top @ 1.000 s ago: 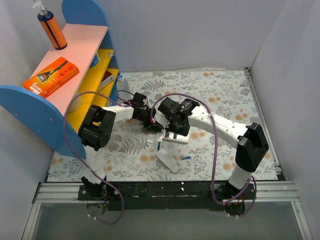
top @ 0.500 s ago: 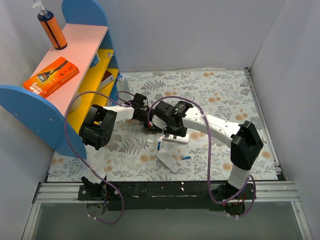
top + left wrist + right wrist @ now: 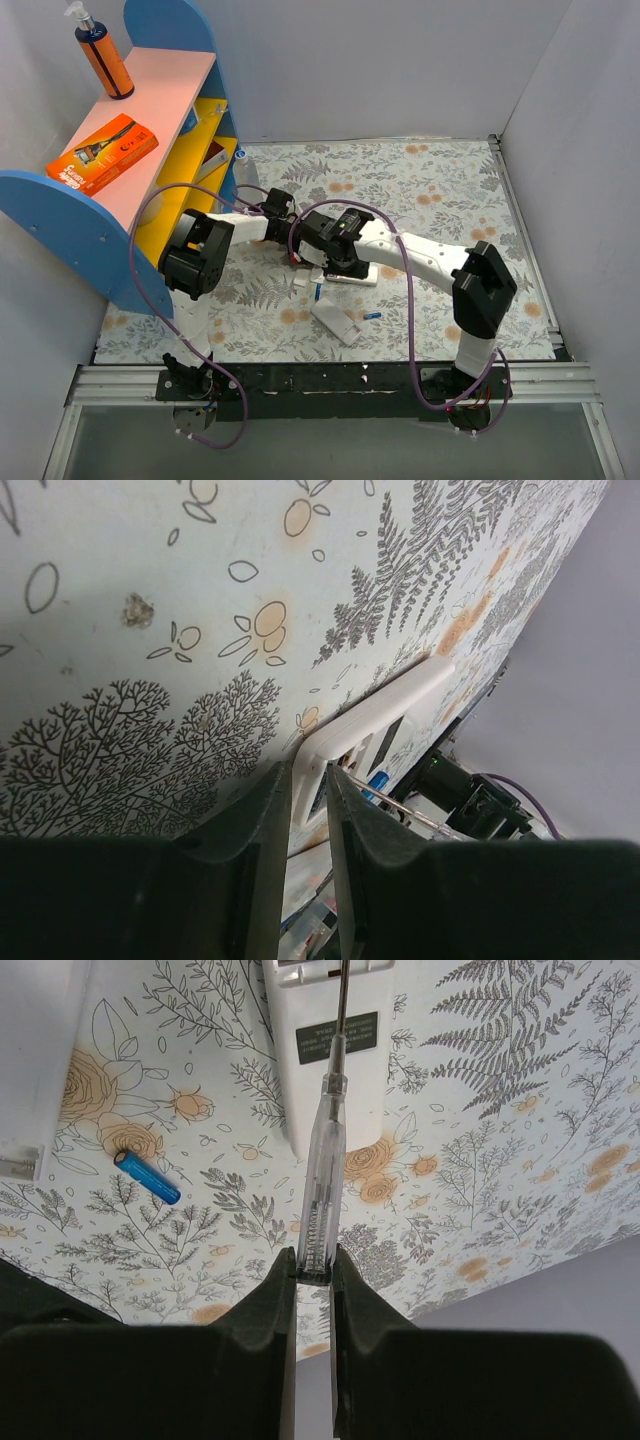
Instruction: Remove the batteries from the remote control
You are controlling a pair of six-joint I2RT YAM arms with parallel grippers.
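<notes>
Right wrist: right gripper clamps clear screwdriver, shaft over remote control; battery lies nearby. Left gripper narrow, pinching remote control end.

I count two arms from above. There are two white remotes. Of the batteries, I see two loose blue ones, and my left wrist camera shows what looks like a third in an open remote. There is one clear-handled screwdriver. I see one shelf, two bottles and one orange box.
</notes>
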